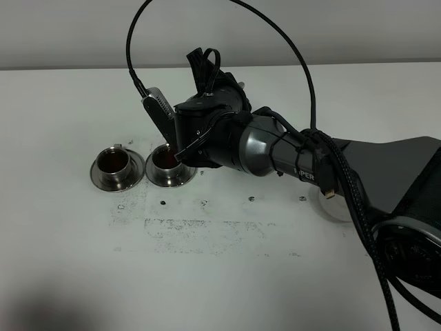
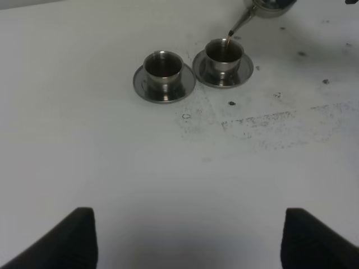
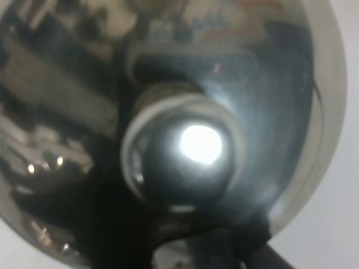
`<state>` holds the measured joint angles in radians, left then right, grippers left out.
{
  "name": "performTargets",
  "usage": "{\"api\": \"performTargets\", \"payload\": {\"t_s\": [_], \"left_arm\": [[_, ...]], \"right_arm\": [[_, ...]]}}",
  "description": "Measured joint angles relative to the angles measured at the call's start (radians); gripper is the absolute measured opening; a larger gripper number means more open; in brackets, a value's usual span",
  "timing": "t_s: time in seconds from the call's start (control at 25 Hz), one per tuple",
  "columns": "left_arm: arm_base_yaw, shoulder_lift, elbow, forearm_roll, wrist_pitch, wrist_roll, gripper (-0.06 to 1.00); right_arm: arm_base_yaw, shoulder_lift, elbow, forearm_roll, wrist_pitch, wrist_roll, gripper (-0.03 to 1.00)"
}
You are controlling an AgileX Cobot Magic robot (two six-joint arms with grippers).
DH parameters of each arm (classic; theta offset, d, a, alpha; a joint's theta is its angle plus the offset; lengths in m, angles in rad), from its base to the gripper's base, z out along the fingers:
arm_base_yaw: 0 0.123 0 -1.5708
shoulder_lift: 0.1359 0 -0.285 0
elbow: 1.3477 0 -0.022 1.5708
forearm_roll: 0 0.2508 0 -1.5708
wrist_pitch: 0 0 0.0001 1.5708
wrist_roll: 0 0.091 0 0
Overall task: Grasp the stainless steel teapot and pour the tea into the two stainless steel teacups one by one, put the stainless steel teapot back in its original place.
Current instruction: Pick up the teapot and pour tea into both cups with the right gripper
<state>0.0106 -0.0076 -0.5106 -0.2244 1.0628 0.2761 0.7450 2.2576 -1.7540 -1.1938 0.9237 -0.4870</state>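
Filling the right wrist view, the stainless steel teapot (image 3: 185, 151) shows its domed lid and mirror-bright round knob. Right tool (image 1: 180, 153) is clamped shut, judged to be on the pot's handle, though the arm hides the grip. Left wrist view: thin curved spout tips down over the second teacup (image 2: 223, 56), a reddish-brown thread of tea (image 2: 229, 37) entering it. First teacup (image 2: 163, 67) stands just beside, farther from the pot, dark liquid inside. Both are small polished cylinders on round saucers. Left tool (image 2: 185, 241) hangs apart, empty, well back. Bench (image 1: 227, 276) white, matte, scuffed.
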Motion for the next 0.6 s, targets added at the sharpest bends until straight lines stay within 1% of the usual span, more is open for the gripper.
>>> {"api": "performTargets", "payload": {"t_s": [0.32, 0.48, 0.6], "left_arm": [[0.000, 0.000, 0.000, 0.000, 0.000, 0.000, 0.65], [0.000, 0.000, 0.000, 0.000, 0.000, 0.000, 0.65], [0.000, 0.000, 0.000, 0.000, 0.000, 0.001, 0.65]], "right_arm": [[0.000, -0.005, 0.000, 0.077, 0.001, 0.000, 0.17], [-0.001, -0.037, 0.000, 0.141, 0.001, 0.000, 0.17], [-0.001, -0.078, 0.000, 0.219, 0.002, 0.006, 0.17]]}}
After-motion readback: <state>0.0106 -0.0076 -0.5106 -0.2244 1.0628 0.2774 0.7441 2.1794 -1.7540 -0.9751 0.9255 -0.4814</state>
